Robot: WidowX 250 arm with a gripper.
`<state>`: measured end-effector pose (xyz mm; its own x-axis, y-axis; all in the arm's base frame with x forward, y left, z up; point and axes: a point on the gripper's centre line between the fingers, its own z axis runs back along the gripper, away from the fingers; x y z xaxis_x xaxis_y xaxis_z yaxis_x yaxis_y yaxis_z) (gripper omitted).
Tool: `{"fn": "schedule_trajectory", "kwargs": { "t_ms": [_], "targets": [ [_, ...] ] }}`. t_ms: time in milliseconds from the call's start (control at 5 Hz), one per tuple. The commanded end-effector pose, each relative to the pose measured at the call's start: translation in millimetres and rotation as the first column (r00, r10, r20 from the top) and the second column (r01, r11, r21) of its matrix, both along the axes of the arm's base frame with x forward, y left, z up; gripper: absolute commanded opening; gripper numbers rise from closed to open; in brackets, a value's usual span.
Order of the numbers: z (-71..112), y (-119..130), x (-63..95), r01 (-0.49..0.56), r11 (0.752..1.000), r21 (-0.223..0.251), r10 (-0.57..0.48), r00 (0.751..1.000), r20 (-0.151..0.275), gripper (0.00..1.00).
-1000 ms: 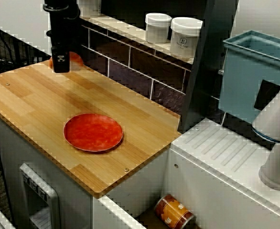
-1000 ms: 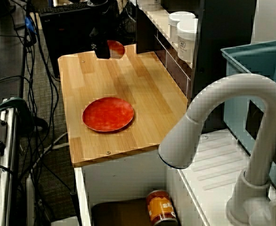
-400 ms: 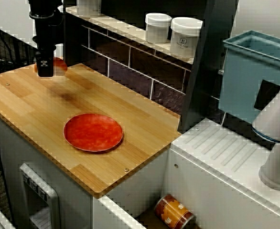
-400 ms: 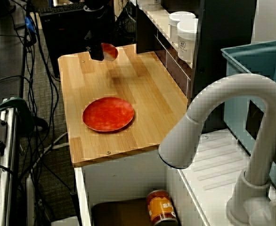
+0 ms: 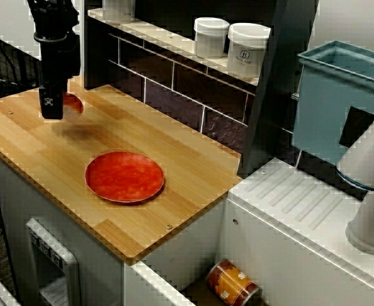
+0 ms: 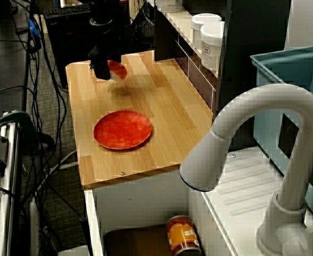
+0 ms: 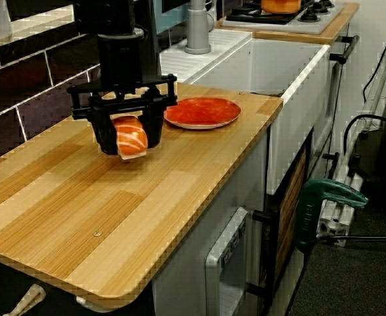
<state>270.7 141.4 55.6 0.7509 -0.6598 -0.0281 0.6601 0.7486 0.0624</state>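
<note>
the gripper [image 7: 131, 145] is pinching the salmon sushi [image 7: 130, 131] at the upper left of the side view, carrying it just over the wooden counter [image 7: 114, 210], having slid away from the tiled wall

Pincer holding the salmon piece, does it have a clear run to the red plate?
Probably yes. The pincer is shut on the salmon piece, seemingly just off the wooden counter. Only open wood shows between it and the red plate, and nothing lies on the plate.
</note>
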Motion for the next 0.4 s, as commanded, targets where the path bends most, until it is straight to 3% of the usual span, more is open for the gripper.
{"fn": "schedule_trajectory", "kwargs": {
  "t_ms": [0,200],
  "targets": [
    [8.3,-2.9,-8.1,0.058,0.997,0.043,-0.06,0.997,0.039,0.0],
    [8.7,-1.4,-5.6,0.043,0.998,0.04,-0.044,0.999,0.021,1.0]
  ]
}}
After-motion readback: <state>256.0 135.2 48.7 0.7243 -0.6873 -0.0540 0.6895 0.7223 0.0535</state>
